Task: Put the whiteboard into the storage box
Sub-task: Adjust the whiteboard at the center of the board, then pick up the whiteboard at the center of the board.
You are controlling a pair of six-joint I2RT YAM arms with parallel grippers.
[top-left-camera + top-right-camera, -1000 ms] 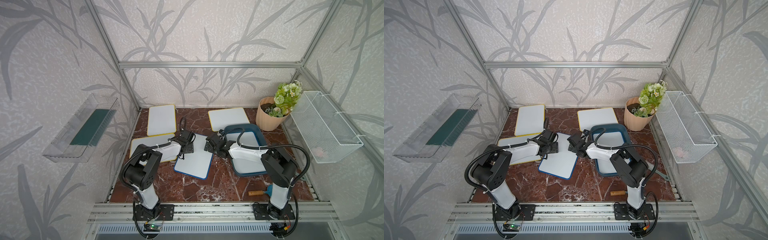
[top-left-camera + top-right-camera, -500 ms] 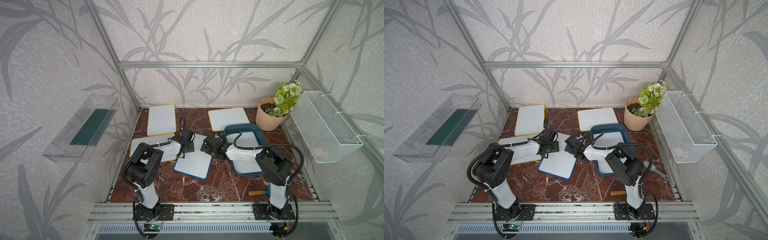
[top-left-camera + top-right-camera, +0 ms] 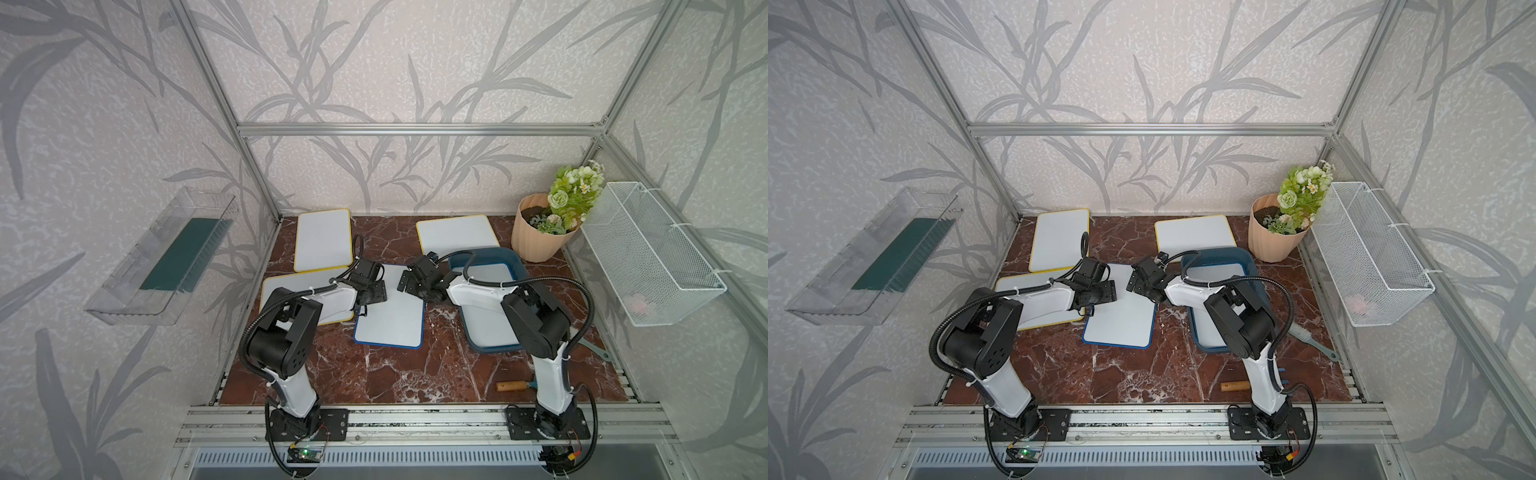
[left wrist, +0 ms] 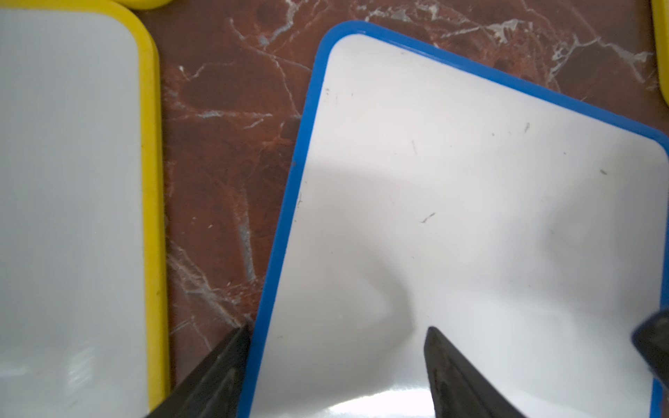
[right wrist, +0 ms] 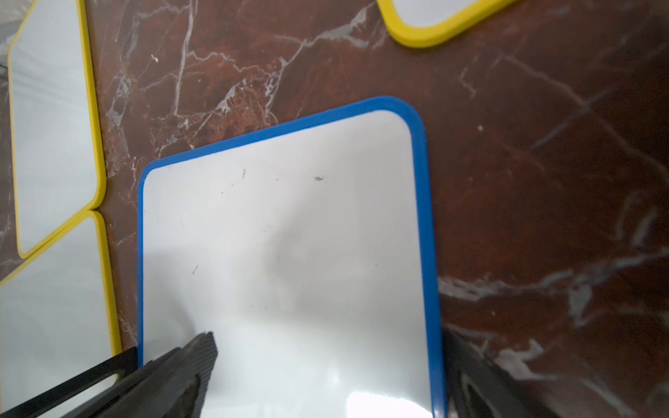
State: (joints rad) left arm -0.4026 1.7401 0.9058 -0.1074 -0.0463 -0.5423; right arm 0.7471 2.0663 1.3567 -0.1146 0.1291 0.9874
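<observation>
Your blue-rimmed whiteboard [image 3: 390,316] lies flat on the table [image 3: 374,374], near the teal storage box [image 3: 505,254] but not in it. Neither tool holds anything. The left tool [image 4: 338,327] stands partly open astride one long rim. The right tool [image 5: 327,331] gapes wide astride the opposite rim, probably because a flat board offers only its edges.

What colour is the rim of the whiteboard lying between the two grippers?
Blue rim, clearest in the left wrist view.
</observation>
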